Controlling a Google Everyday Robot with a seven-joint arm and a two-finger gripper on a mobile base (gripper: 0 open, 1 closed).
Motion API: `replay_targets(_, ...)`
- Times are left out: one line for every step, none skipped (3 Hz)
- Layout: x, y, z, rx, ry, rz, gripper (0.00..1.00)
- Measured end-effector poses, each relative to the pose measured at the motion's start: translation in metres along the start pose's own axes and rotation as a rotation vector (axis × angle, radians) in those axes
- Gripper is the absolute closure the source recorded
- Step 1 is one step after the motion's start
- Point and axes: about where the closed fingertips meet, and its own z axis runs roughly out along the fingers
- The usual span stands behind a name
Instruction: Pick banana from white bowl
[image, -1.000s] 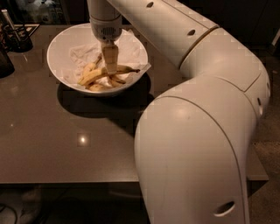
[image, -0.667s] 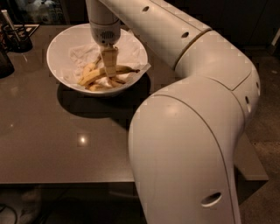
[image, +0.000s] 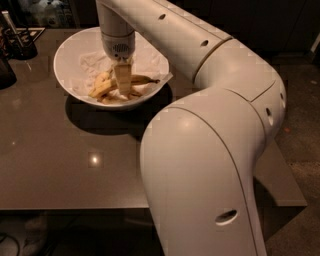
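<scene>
Dark glossy table (image: 60, 165) carrying the white bowl (image: 67, 75); my gripper (image: 123, 82) is down inside the bowl.
Gripper sits at the bowl's centre, low on the fruit; clamped or loose, I cannot tell. The banana (image: 142, 78) lies in the bowl right of centre, beside my gripper, dark stem tip toward the right rim. Shorter bananas (image: 100, 86) lie left of centre on crumpled paper (image: 92, 62).
</scene>
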Motion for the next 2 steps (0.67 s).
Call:
replay_targets(0.001,-0.0001,-0.0003,-0.003,-0.003,0.006,0.57)
replay_targets(0.005,0.0006,-0.0021,0.0,-0.003,0.019,0.82)
